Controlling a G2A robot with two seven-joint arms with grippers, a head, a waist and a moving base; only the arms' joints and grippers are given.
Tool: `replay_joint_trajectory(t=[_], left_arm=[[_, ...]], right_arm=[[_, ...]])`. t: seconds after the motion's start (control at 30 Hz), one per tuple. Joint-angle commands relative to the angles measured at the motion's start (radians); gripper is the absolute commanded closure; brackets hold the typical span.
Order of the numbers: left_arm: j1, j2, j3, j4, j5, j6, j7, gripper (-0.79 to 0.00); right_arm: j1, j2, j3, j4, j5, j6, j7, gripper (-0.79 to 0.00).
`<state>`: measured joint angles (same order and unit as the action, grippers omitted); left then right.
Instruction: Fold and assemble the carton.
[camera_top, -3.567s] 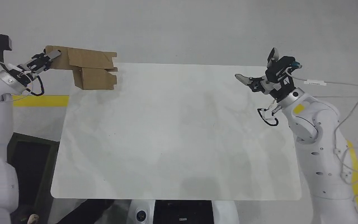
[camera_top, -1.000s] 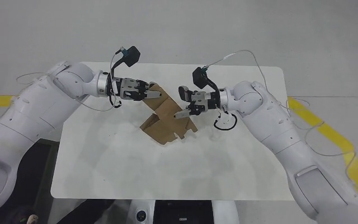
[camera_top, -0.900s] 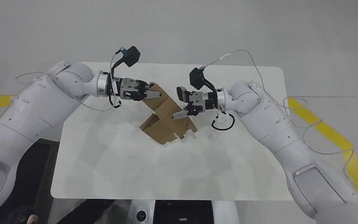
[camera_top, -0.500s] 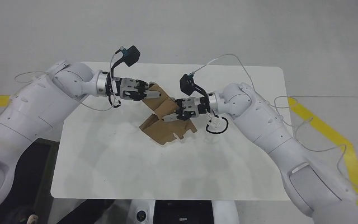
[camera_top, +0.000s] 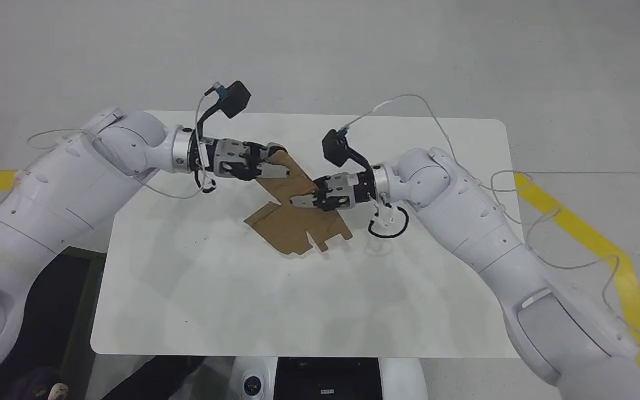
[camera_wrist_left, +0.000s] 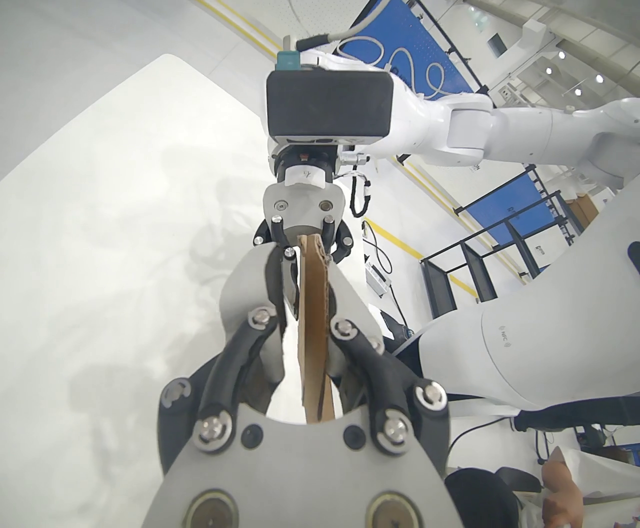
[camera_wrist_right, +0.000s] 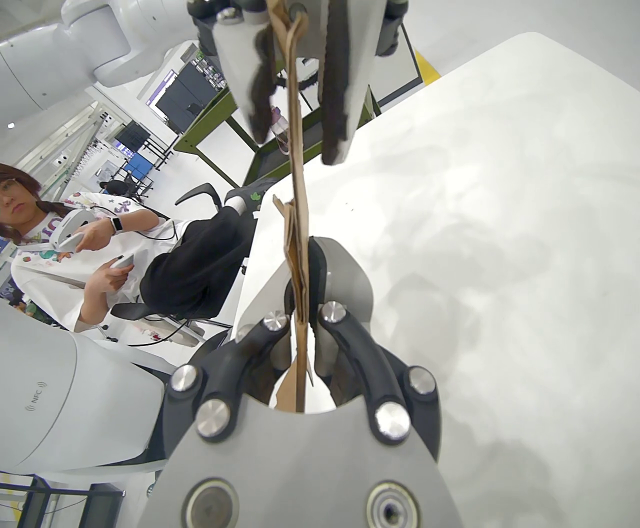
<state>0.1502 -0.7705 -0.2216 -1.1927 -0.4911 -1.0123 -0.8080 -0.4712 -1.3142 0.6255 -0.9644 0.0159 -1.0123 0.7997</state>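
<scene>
One carton, two grippers, one tabletop.
There is just one carton (camera_top: 296, 222). It is brown and flat, not a box yet, and it is over the tabletop (camera_top: 300, 310), closer to the far edge than the near edge. There are two grippers: one left gripper (camera_top: 267, 167) and one right gripper (camera_top: 301, 201). Only the right one pinches that same one carton, so that makes one grip on one thing.

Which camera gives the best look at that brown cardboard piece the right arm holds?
The top view: the flat brown cardboard carton shows its whole outline, flaps and notches. The wrist views see it edge-on, a thin strip loose between the left gripper's open fingers and clamped in the right gripper.
</scene>
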Motion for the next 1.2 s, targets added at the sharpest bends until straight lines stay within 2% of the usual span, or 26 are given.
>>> replay_joint_trajectory(t=[0.0, 0.23, 0.47, 0.63, 0.77, 0.97, 1.17], left_arm=[[-0.002, 0.003, -0.013, 0.009, -0.023, 0.000, 0.000, -0.785], [0.027, 0.011, -0.113, 0.069, -0.088, 0.000, 0.000, -0.785], [0.104, 0.011, -0.246, 0.092, -0.029, 0.000, 0.049, -0.785], [0.175, 0.008, -0.328, 0.056, 0.103, 0.000, 0.117, -0.785], [0.235, 0.006, -0.376, 0.008, 0.139, 0.000, 0.135, -0.785], [0.304, 0.003, -0.435, -0.042, 0.148, 0.000, 0.099, -0.785], [0.343, -0.008, -0.471, -0.065, 0.089, 0.000, 0.001, -0.785]], right_arm=[[-0.003, 0.001, 0.006, 0.001, 0.013, 0.000, -0.009, 0.000], [-0.019, 0.006, 0.058, 0.012, 0.040, 0.000, -0.089, 0.000], [-0.054, 0.015, 0.142, 0.003, -0.008, 0.000, -0.256, 0.000], [-0.089, 0.012, 0.185, -0.016, -0.052, 0.000, -0.399, 0.000], [-0.110, 0.002, 0.203, -0.026, -0.094, 0.000, -0.505, 0.000], [-0.124, -0.014, 0.215, -0.040, -0.125, 0.000, -0.618, 0.000], [-0.124, -0.026, 0.214, -0.054, -0.131, 0.000, -0.656, 0.000]])
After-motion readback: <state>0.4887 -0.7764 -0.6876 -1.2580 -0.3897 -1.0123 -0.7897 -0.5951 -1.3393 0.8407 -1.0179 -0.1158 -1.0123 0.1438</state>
